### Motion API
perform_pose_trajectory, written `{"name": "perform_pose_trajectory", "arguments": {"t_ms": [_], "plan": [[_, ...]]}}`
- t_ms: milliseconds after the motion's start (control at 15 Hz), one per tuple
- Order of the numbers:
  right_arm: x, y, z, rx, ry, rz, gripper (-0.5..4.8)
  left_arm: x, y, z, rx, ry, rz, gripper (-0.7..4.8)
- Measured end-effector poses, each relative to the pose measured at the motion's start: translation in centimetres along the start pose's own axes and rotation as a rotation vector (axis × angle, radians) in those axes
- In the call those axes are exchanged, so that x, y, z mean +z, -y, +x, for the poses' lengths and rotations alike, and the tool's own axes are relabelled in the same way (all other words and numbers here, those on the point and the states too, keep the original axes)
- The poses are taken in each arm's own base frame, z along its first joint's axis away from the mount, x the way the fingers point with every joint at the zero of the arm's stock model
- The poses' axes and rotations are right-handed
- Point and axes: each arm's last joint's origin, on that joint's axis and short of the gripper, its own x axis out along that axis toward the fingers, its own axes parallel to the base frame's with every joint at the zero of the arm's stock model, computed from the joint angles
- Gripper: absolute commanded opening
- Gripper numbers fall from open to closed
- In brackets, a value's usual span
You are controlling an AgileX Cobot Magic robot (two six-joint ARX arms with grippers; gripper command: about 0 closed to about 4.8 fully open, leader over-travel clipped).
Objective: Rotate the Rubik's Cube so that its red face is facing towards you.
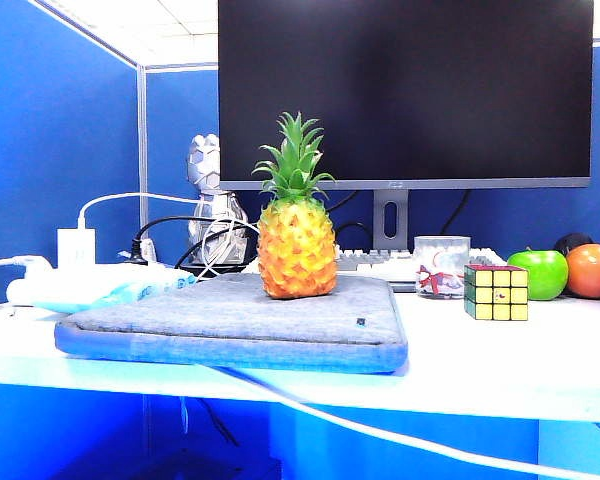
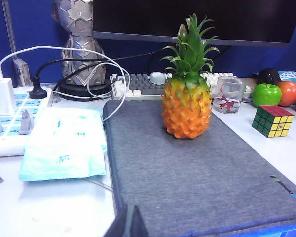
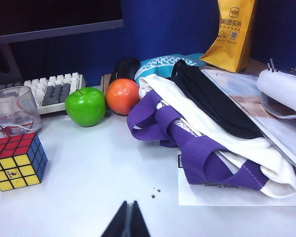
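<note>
The Rubik's Cube (image 1: 496, 292) stands on the white desk to the right of the grey mat, with its yellow side facing the exterior camera. The red face (image 1: 495, 268) is on top and green is on its left side. The left wrist view shows the cube (image 2: 273, 121) far off beside the mat. In the right wrist view the cube (image 3: 17, 161) shows red (image 3: 12, 144) on top, with yellow and blue sides. My left gripper (image 2: 129, 211) is shut and empty over the mat's near edge. My right gripper (image 3: 128, 204) is shut and empty above bare desk. Neither gripper shows in the exterior view.
A toy pineapple (image 1: 296, 235) stands on the grey mat (image 1: 230, 320). Behind the cube are a glass cup (image 1: 441, 265), a green apple (image 1: 538, 273) and an orange fruit (image 1: 592, 270). A purple and white bag (image 3: 207, 133) lies right of the cube. Cables and a power strip (image 2: 5, 106) sit left.
</note>
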Motion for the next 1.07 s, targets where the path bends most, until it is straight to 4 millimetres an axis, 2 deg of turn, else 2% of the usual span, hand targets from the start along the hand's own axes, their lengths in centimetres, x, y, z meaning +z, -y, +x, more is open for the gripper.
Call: {"name": "perform_pose_trajectory", "arguments": {"t_ms": [601,802,1002,1069], "plan": [[0.2,0.0,0.0,0.007,0.025,0.006,-0.06,0.0,0.0,0.0,0.000,0.001,-0.033,-0.01],[0.5,-0.8,-0.1,0.246,0.019,0.077,-0.05,1.0,0.1,-0.1,-0.045,0.101,-0.227,0.08],[1.7,-1.4,-0.4,0.457,0.121,0.080,-0.05,2.3,0.6,-0.4,-0.175,0.153,-0.248,0.08],[2.4,-1.7,-0.7,0.541,0.182,0.087,-0.05,3.6,0.7,-0.6,-0.184,0.179,-0.240,0.08]]}}
